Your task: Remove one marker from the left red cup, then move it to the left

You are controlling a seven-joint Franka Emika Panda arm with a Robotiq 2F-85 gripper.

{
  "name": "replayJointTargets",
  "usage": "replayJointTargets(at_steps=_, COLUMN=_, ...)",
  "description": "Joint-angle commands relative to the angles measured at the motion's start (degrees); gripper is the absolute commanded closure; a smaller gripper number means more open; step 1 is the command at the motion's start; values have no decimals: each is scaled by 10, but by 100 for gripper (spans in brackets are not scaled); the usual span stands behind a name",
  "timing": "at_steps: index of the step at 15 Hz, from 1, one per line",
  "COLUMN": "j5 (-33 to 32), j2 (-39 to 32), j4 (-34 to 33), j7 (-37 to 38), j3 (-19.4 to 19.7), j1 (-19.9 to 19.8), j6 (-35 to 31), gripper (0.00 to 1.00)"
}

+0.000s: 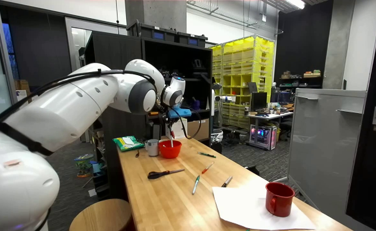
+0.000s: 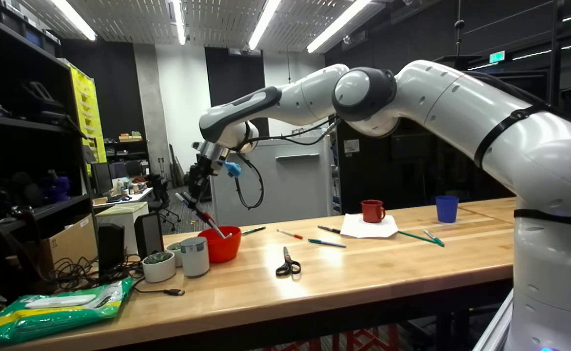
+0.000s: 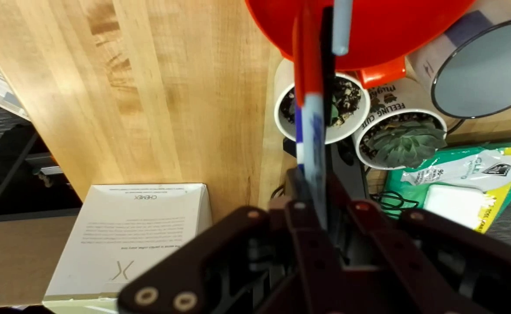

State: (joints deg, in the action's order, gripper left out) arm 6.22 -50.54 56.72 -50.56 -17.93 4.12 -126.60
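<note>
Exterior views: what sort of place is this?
Most likely a robotics lab or tech workspace: a robot arm extends over a wooden workbench, with a tall yellow storage rack in the background.

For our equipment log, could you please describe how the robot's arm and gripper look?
The arm is rounded, glossy white, with dark grey joint covers, black straps and cables. The gripper is dark, with slim jaws and round fasteners; a blue block sits nearby.

From beside the arm (image 1: 75, 109), both exterior views share the table (image 2: 363, 265); the wrist view looks down, near the red cup (image 3: 395, 32).
</note>
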Motion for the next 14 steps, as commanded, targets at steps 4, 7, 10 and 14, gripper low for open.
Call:
replayJointTargets(at_steps=4, j5=-8, j2=96, j4=124, j7=44, j3=12, j1=2, j6=-21, gripper=97)
replayJointTargets(at_steps=7, j5=-8, j2=123, j4=158, j7=56, j3=12, j1=2, j6=-24, gripper=97)
replayJointTargets(at_steps=10, j5=-9, j2=147, j4=189, j7=66, j3=13, j1=2, j6=-30, gripper=97)
replayJointTargets(at_steps=14, j5=-3, j2=175, j4=225, j7=74, j3=21, j1=6, j6=-34, gripper=97)
